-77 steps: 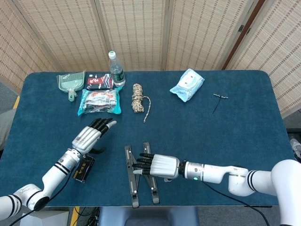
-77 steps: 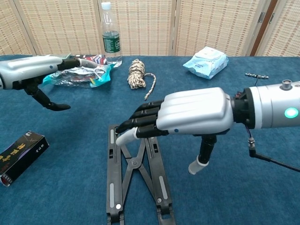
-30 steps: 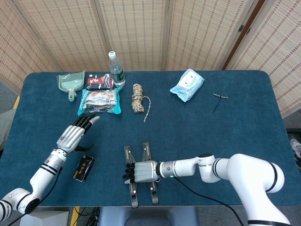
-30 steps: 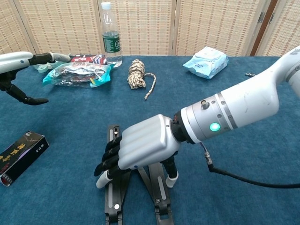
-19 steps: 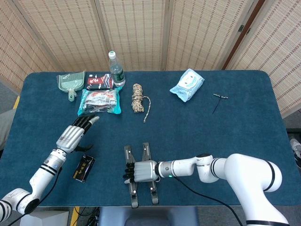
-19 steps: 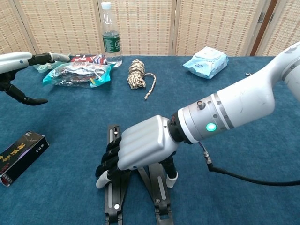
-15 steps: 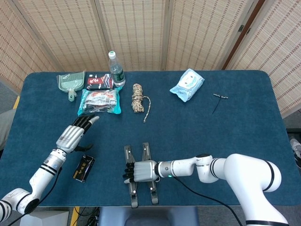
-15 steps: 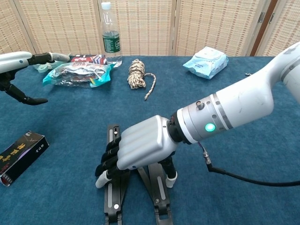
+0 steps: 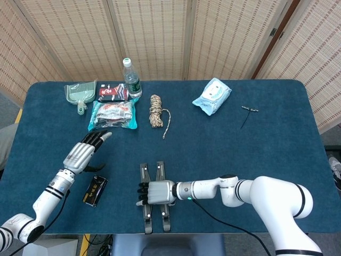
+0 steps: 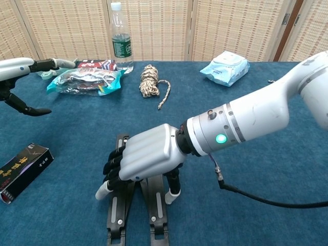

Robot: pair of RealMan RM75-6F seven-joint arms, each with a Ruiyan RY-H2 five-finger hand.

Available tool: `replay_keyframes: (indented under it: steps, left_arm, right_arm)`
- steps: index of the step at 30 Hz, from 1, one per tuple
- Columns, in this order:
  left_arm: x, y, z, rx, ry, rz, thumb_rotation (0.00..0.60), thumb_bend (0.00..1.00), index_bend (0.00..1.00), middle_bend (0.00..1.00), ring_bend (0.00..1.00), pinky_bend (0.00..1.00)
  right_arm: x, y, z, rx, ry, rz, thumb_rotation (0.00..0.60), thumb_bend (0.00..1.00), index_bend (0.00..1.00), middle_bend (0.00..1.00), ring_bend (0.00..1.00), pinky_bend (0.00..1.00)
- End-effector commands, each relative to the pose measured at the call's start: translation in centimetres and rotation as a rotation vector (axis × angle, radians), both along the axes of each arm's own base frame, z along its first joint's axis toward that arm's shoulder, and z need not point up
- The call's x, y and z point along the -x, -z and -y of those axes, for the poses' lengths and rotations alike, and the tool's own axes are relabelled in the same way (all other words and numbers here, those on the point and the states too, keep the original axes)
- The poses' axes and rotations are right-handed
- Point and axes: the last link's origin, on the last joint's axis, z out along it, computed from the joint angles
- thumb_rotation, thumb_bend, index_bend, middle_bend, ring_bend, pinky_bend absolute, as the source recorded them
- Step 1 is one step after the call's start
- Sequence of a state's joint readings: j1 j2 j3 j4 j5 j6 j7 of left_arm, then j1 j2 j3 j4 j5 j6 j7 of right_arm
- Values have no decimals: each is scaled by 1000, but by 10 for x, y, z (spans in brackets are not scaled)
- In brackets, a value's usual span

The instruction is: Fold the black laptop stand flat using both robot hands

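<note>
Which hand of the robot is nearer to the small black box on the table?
Left. The left hand hovers just beyond the small black box, apart from it. The right hand rests on the laptop stand, farther to its right.

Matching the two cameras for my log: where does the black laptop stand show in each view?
Head view: black laptop stand at bottom centre, under the right hand.
Chest view: stand at bottom left of centre, under the same hand.
Shared landmark: the coiled rope lies beyond it.
</note>
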State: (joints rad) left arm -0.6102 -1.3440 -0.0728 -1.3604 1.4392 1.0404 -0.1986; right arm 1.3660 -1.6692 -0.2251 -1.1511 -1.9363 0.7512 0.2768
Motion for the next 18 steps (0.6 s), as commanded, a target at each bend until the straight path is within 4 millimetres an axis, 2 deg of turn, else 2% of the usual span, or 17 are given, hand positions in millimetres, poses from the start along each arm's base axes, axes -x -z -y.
replay_keyframes:
  steps: [1, 7, 18]
  left_arm:
    - [1, 0, 0, 1, -2, 1, 600, 259, 0, 0, 0, 0]
    - [2, 1, 0, 3, -4, 7, 600, 258, 0, 0, 0, 0]
    - [3, 1, 1, 6, -4, 11, 600, 259, 0, 0, 0, 0]
  right_arm:
    - [0, 2, 1, 2, -1, 9, 600, 138, 117, 349, 0, 0]
    - [-1, 4, 5, 15, 9, 35, 600, 160, 179, 443, 8, 0]
    - [-3, 7, 12, 34, 27, 66, 600, 192, 248, 576, 134, 0]
